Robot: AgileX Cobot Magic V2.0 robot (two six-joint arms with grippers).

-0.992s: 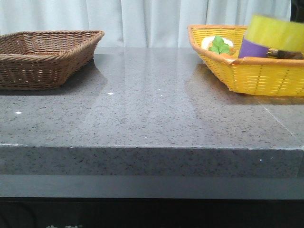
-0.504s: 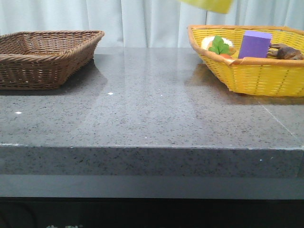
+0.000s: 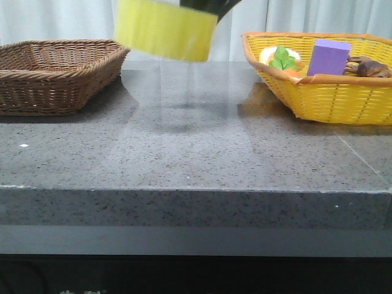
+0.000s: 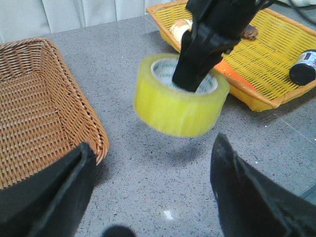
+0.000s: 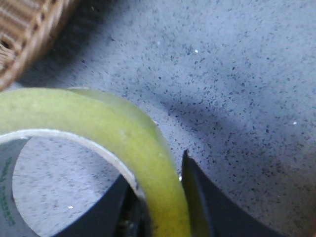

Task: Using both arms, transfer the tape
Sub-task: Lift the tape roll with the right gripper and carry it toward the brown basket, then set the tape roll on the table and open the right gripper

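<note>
Your right gripper (image 4: 197, 74) pinches the tape (image 4: 180, 96) wall, core tilted upward; your left gripper (image 4: 153, 197), spread, waits higher up.

You are looking at a test room for robots, not a home. A plain gray stone table (image 3: 196, 153) is standing in front of a white curtain (image 3: 184, 24). Two baskets are sitting on it: a brown basket (image 3: 58, 73) and a yellow basket (image 3: 331, 92) holding toy food (image 3: 282, 58) and a purple block (image 3: 329, 56). Black robot arms (image 4: 212, 34) are reaching over the table.
</note>
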